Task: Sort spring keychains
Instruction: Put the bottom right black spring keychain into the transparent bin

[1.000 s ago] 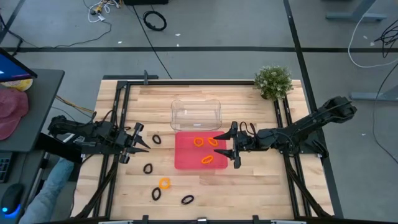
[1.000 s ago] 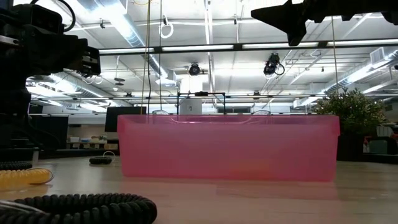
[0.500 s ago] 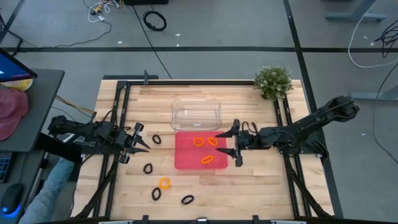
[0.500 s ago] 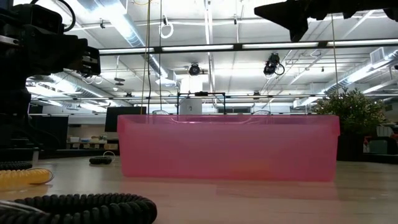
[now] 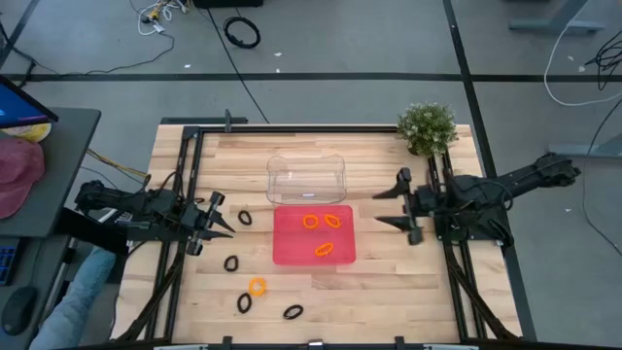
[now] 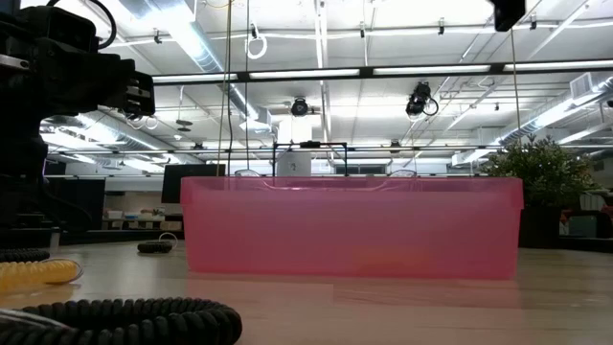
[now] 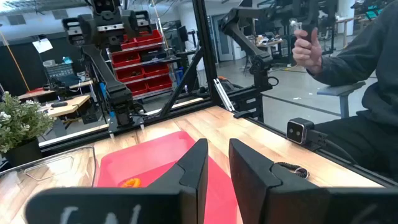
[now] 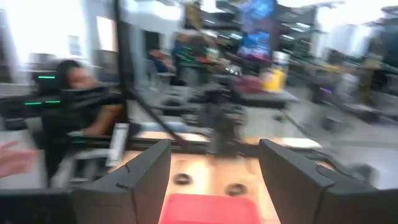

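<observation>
High view: right gripper (image 5: 408,208) pulled back off red tray (image 5: 313,255), jaws wide, empty; 3 orange keychains (image 5: 321,250) in; left gripper (image 5: 216,225) jaws open, idle.

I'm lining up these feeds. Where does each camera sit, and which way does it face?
High: overhead, looking down on the red tray, left claw and right claw.
Low: at tabletop height, facing the tray wall; left arm visible.
Left wrist: past its fingers toward the tray.
Right wrist: past its fingers.
All show the tray.
</observation>
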`<state>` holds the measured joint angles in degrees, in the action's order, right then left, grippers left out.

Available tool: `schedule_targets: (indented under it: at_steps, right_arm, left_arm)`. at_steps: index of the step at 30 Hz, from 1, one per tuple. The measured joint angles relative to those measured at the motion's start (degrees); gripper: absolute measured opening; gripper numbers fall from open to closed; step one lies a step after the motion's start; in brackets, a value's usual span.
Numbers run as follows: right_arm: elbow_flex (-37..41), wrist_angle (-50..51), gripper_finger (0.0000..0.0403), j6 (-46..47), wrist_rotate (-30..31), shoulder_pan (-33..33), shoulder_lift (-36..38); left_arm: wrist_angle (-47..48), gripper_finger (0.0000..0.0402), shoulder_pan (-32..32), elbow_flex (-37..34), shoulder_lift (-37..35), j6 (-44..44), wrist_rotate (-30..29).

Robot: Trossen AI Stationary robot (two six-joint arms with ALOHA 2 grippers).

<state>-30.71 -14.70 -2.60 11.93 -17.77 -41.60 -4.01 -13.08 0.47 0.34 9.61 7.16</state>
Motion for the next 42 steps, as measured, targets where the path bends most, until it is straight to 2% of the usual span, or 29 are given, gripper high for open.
schedule_targets:
  at_steps: [4, 8, 10, 14, 20, 23, 27, 29, 32, 38, 42]
  right_arm:
    - [6.6, -5.5, 0.0247, -0.9, -7.4, 1.4, 7.5]
    - [16.0, -20.2, 0.0247, 0.7, -9.3, 3.9, 11.6]
    - [19.5, -24.3, 0.0247, 1.1, -9.5, 5.7, 11.7]
    - [20.9, -23.6, 0.0247, 4.2, -11.5, 11.3, 11.6]
    - [20.9, -20.3, 0.0247, 9.6, -23.7, 22.6, 13.3]
    - [20.9, -20.2, 0.0247, 10.7, -28.5, 25.7, 14.4]
    - [20.9, -16.6, 0.0247, 9.8, -26.4, 26.3, 16.9]
    - [21.1, -13.5, 0.0247, 9.5, -20.6, 25.8, 18.7]
    - [23.9, -15.2, 0.0247, 9.1, -13.5, 24.0, 20.8]
    - [28.9, -21.9, 0.0247, 6.6, -13.0, 21.2, 26.2]
    - [28.9, -18.9, 0.0247, 6.2, -12.9, 21.0, 30.4]
  left_arm:
    - [0.0, 0.0069, 0.0, 0.0, 0.0, 0.0, 0.0]
    - [0.0, 0.0069, 0.0, 0.0, 0.0, 0.0, 0.0]
    - [0.0, 0.0069, 0.0, 0.0, 0.0, 0.0, 0.0]
    - [0.0, 0.0069, 0.0, 0.0, 0.0, 0.0, 0.0]
    - [0.0, 0.0069, 0.0, 0.0, 0.0, 0.0, 0.0]
    - [0.0, 0.0069, 0.0, 0.0, 0.0, 0.0, 0.0]
    - [0.0, 0.0069, 0.0, 0.0, 0.0, 0.0, 0.0]
    - [0.0, 0.0069, 0.0, 0.0, 0.0, 0.0, 0.0]
    - [0.0, 0.0069, 0.0, 0.0, 0.0, 0.0, 0.0]
    - [0.0, 0.0069, 0.0, 0.0, 0.0, 0.0, 0.0]
    - [0.0, 0.0069, 0.0, 0.0, 0.0, 0.0, 0.0]
